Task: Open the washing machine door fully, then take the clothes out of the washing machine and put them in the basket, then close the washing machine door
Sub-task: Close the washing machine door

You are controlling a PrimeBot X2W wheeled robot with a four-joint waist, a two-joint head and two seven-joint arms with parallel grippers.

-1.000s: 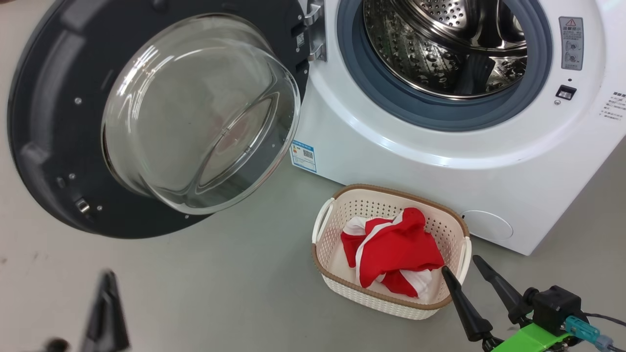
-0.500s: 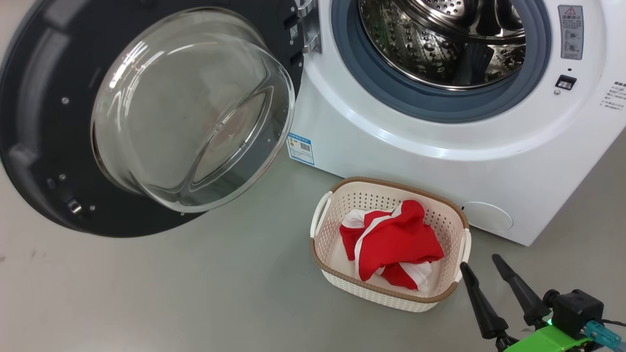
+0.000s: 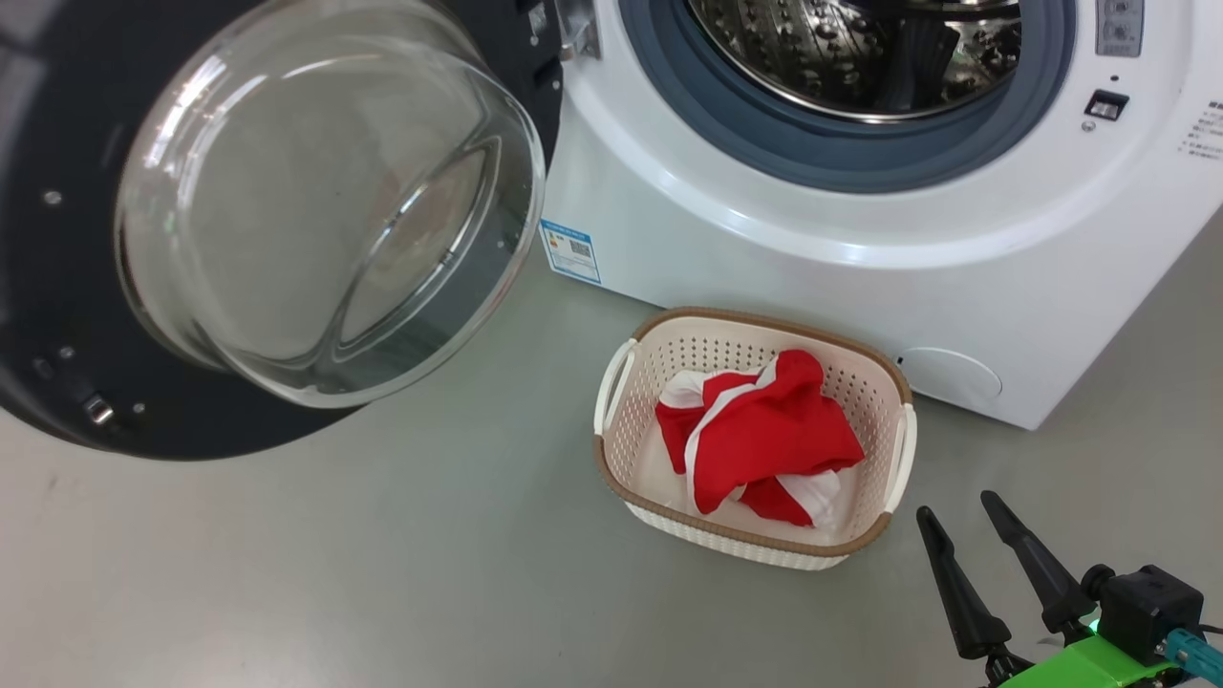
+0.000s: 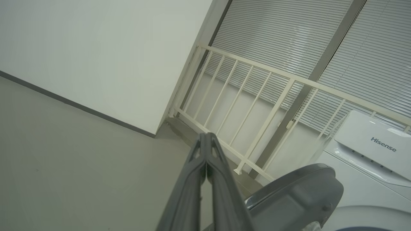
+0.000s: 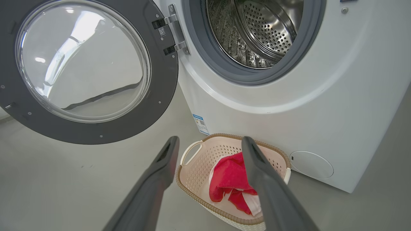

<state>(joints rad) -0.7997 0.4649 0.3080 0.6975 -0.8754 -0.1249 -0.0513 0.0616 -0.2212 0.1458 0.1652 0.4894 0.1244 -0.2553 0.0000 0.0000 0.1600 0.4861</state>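
The white washing machine (image 3: 860,258) stands with its door (image 3: 57,287) swung wide open to the left, glass bowl bulging toward me. Its steel drum (image 3: 860,48) looks bare of fabric. The red and white clothes (image 3: 760,440) lie bunched in the cream basket (image 3: 611,459) on the floor in front of the machine. My right gripper (image 3: 955,511) hovers open at the lower right, just beyond the basket's near right corner, holding nothing. In the left wrist view my left gripper (image 4: 205,138) is shut and empty, pointing toward a wall and railing, with the door's rim (image 4: 298,189) below it.
Grey floor (image 3: 382,554) spreads left of the basket, under the open door. A small round white flap (image 3: 951,377) sits low on the machine's front. A white railing (image 4: 250,106) and window blinds stand behind the machine, seen from the left wrist.
The head camera has shifted, sliding the whole scene up and left. My right gripper has drawn back from the basket's rim toward the lower right. The left gripper has left the head view.
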